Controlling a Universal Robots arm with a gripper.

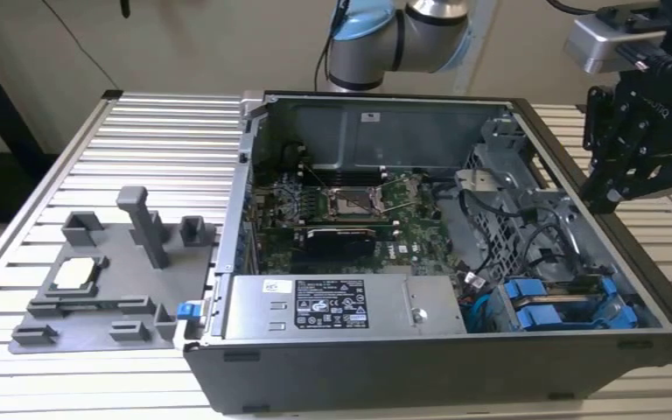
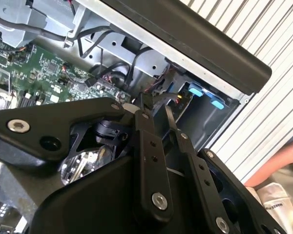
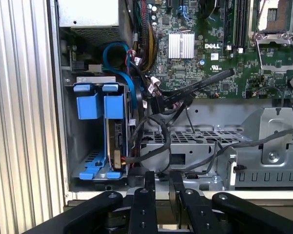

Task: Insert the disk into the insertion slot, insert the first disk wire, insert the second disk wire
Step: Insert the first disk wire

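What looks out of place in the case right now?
Nothing looks damaged or spilled. Loose black cables sprawl over the metal cage beside the blue carriers. In the second wrist view, what seems a person's arm lies near the case.

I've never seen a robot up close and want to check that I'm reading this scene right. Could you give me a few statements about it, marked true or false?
1. The computer case is open, showing a green circuit board. True.
2. The gripper is holding a disk. False: its fingers are slightly apart with nothing between them.
3. Two blue drive carriers sit side by side in a bay of the case. True.
4. The grey fixture lies inside the case. False: it rests on the slatted table, at the exterior view's left of the case.
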